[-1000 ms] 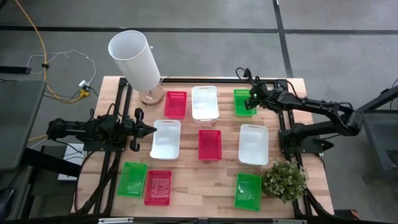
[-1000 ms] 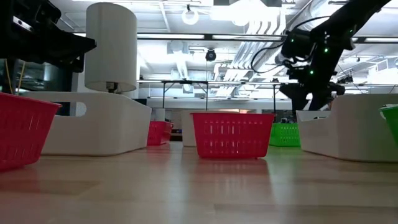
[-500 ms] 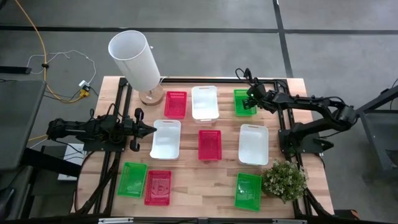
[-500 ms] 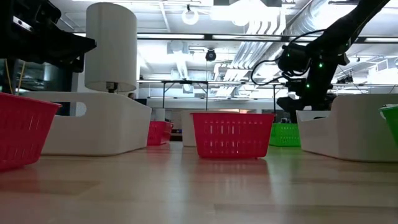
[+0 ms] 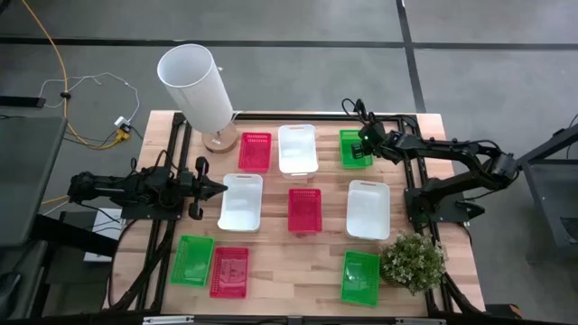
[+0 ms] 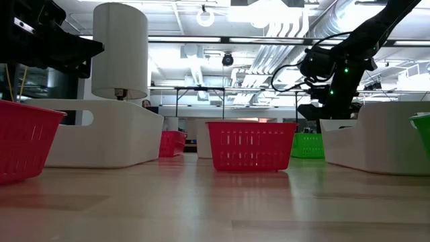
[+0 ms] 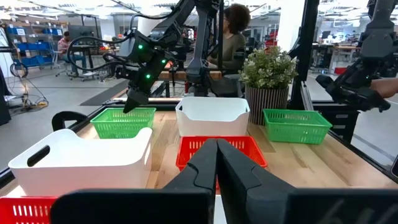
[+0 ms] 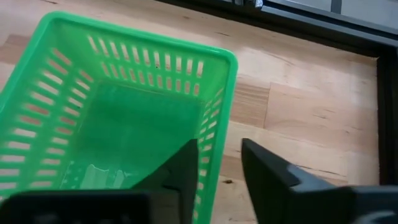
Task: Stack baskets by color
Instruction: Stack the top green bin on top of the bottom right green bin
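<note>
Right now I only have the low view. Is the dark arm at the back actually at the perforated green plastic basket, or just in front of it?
Observer: At it. The right wrist view shows the right end effector over one side wall of the green perforated plastic basket, near a corner.
Operator: And the other arm?
Observer: From above, the left end effector is shut and points at a white rectangular plastic basket.
</note>
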You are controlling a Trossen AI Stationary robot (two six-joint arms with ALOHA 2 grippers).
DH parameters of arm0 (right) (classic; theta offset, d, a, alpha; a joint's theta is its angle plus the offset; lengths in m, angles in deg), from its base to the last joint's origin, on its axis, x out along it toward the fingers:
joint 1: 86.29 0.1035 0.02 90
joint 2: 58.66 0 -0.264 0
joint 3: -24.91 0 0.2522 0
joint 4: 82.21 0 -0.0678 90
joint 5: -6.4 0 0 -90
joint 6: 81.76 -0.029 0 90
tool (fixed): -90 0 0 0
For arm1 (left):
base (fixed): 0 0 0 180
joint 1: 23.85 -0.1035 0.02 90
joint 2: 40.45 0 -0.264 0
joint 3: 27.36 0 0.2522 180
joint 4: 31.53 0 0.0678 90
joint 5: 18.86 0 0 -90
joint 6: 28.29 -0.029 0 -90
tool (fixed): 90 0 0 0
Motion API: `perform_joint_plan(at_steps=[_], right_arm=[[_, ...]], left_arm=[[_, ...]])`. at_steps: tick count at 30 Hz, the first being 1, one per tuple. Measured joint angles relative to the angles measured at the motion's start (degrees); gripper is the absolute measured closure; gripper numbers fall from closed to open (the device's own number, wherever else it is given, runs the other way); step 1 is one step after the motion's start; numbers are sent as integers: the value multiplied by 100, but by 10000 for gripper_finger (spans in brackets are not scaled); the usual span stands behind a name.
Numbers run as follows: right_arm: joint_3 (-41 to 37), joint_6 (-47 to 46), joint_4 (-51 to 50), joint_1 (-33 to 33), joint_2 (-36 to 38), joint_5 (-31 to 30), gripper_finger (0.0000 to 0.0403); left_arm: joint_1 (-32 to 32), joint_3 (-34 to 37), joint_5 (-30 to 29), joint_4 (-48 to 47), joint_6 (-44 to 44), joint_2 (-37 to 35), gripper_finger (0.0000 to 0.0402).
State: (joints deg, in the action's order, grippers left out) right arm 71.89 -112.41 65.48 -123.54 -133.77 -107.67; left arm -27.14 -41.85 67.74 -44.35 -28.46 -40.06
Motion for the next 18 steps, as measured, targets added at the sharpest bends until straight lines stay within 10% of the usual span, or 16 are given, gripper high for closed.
perform_joint_plan(at_steps=[7, 18], right_arm=[[0, 167, 1, 0, 0, 8, 392], [0, 734, 39, 176, 1091, 360, 400]], left_arm=[[1, 0, 0, 1, 0, 1, 401], [2, -1, 0, -1, -1, 2, 401]])
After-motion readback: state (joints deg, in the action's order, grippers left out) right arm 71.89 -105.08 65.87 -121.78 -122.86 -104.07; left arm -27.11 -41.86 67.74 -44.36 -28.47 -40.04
